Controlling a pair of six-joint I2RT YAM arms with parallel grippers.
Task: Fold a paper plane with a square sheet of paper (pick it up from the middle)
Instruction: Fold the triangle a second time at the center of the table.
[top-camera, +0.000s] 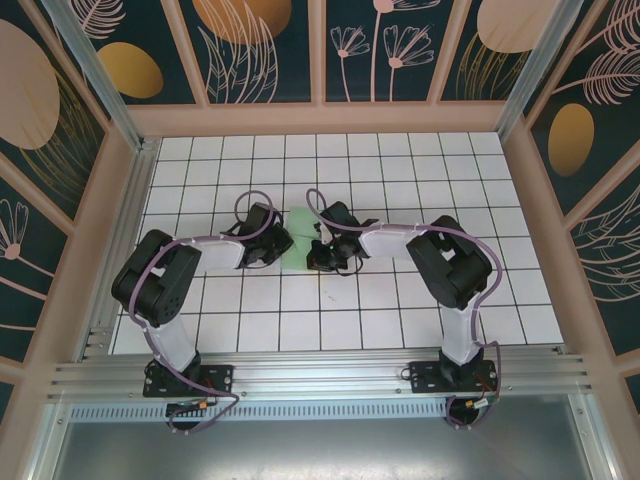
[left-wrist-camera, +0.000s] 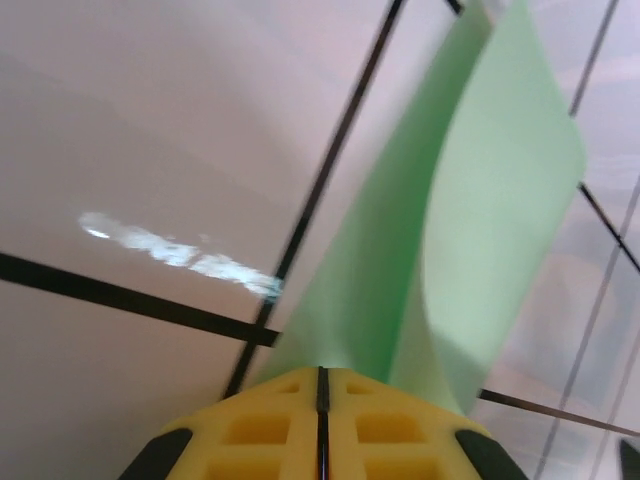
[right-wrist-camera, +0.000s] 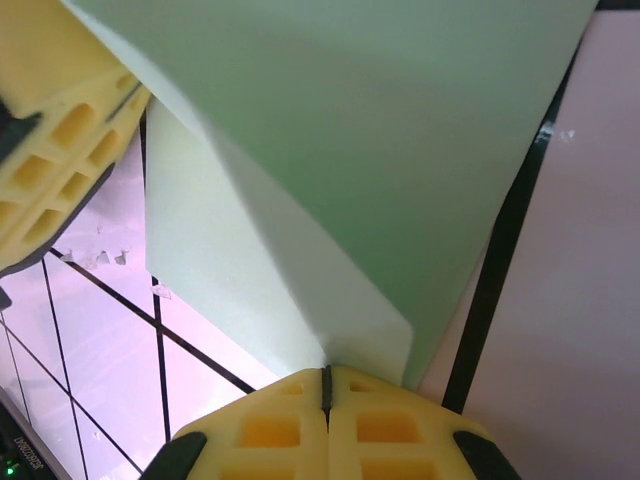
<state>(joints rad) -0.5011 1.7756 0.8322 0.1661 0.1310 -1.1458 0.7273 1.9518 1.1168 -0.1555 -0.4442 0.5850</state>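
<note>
Near the middle of the top external view, slightly above centre, the square sheet of paper (top-camera: 300, 228) sits as a small pale green patch between the two arms' tips, over the white grid table (top-camera: 400, 300). The left gripper (top-camera: 277, 246) is just left of the patch and the right gripper (top-camera: 321, 252) just right of it, both touching it. In the left wrist view the yellow fingers (left-wrist-camera: 260, 425) at the bottom edge are pressed together along a thin dark seam, and the sheet rises from their tips toward the upper right of the frame, bent into two upright, curving layers above the tiles. In the right wrist view that gripper's fingers (right-wrist-camera: 390, 430) are likewise pressed together at the bottom. The paper's creased edge runs down into their seam, with the sheet spreading across the top of the frame. The other gripper's yellow pads appear at the upper left, against the sheet's edge.
</note>
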